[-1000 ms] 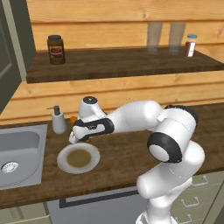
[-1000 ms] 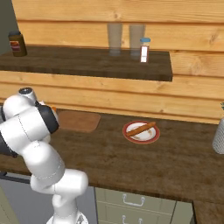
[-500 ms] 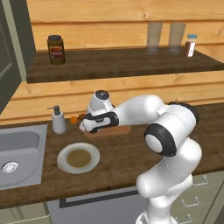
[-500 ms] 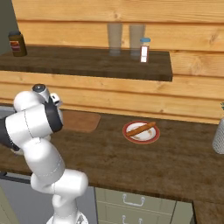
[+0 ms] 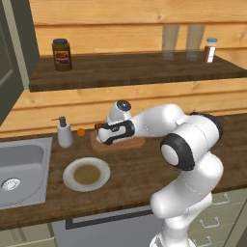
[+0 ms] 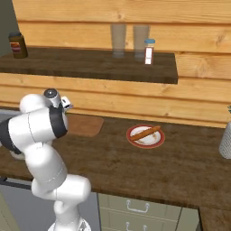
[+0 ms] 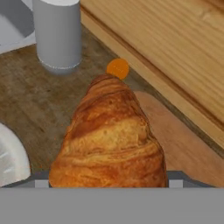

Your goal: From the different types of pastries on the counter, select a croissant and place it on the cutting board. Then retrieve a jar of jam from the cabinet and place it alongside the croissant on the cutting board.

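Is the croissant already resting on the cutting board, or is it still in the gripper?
In the gripper. The hand view shows the croissant close between the fingers, above the cutting board; contact cannot be told.

cutting board (image 6: pixel 83 125): I see it flat on the counter (image 6: pixel 180 167), beside my arm.
plate (image 6: pixel 145 136): holds a long pastry.

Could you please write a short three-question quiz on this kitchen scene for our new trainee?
1. True or false: the croissant is in the end effector.
2. What stands just left of the cutting board? A) soap dispenser B) kettle C) toaster
3. Fill in: the plate beside the sink is ____ in shape.

Key: 1 true; 2 A; 3 round.
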Robot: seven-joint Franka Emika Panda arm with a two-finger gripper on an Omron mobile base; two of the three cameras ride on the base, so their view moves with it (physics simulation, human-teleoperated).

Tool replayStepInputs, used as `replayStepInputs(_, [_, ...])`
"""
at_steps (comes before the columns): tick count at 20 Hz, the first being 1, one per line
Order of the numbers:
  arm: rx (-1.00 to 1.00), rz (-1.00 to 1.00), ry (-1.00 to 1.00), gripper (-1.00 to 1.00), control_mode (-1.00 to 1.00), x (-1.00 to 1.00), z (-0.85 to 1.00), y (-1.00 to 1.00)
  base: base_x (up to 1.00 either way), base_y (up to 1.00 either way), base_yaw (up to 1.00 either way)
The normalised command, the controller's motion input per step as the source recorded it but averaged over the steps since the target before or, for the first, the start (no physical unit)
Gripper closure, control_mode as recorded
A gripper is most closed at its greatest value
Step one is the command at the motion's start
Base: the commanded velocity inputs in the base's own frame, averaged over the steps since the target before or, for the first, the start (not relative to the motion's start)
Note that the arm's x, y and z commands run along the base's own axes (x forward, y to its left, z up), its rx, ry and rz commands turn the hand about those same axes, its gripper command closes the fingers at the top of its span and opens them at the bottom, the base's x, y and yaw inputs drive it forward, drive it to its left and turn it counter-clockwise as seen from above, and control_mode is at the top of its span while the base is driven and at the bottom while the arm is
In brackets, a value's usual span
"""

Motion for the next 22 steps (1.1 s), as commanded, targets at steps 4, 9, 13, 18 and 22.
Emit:
replayStepInputs(4, [0.0, 0.0, -0.01, 1.0, -1.0, 0.4, -0.26, 0.0, 0.0, 0.0, 0.0])
replayStepInputs(9, [0.0, 0.0, 0.0, -1.0, -1.0, 0.17, -0.61, 0.0, 0.0, 0.0, 0.0])
replayStepInputs(13, [0.0, 0.0, -0.02, -1.0, -1.0, 0.3, -0.12, -0.17, 0.0, 0.0, 0.0])
replayStepInputs(18, [0.01, 0.0, -0.09, -1.0, -1.0, 0.25, 0.34, -0.12, 0.0, 0.0, 0.0])
replayStepInputs(22, [0.01, 0.0, -0.05, -1.0, -1.0, 0.11, 0.45, 0.0, 0.0, 0.0, 0.0])
